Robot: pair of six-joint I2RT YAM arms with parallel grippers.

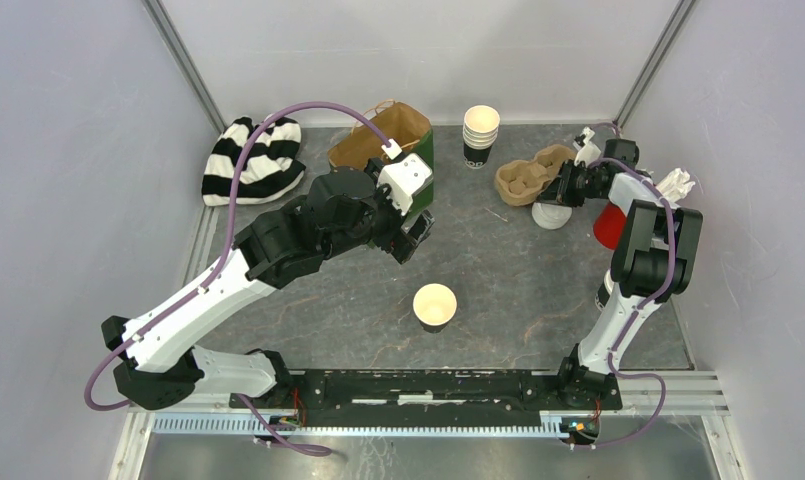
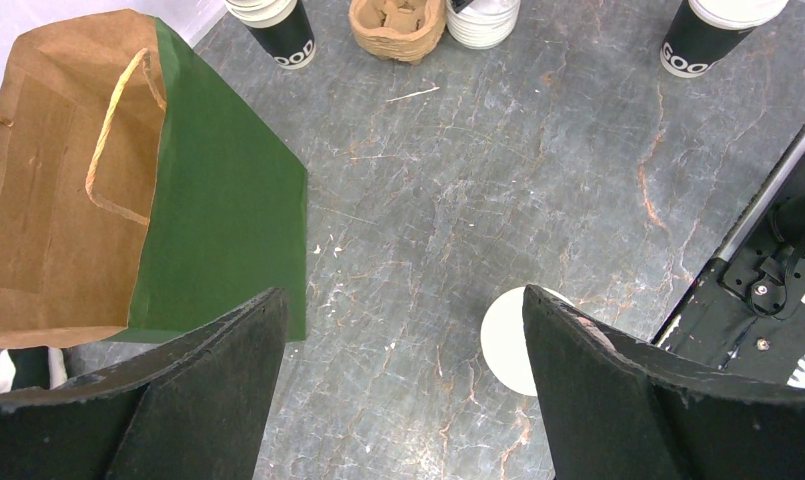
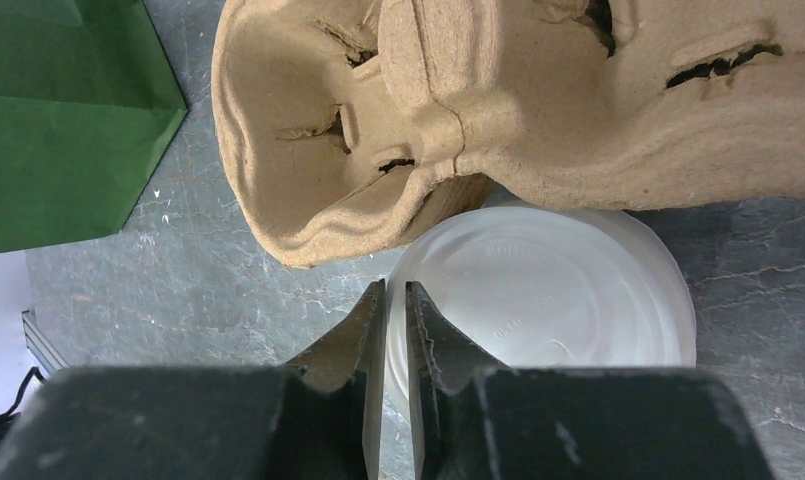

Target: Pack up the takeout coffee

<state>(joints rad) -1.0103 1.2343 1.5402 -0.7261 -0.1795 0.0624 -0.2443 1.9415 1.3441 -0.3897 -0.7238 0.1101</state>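
Cup (image 1: pixel 435 305) lidless at lower centre. Lid (image 3: pixel 558 290) at right beside carrier (image 3: pixel 538 110), rim between fingers of narrow, closing right gripper (image 3: pixel 395 290). Left gripper (image 2: pixel 403 320) wide, empty. Lidding step; next, lift lid, carry to cup, seat squarely.

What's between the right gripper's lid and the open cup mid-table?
Nothing visible. Bare table lies between the lid, about to be pinched by the right gripper beside the carrier, and the open cup.
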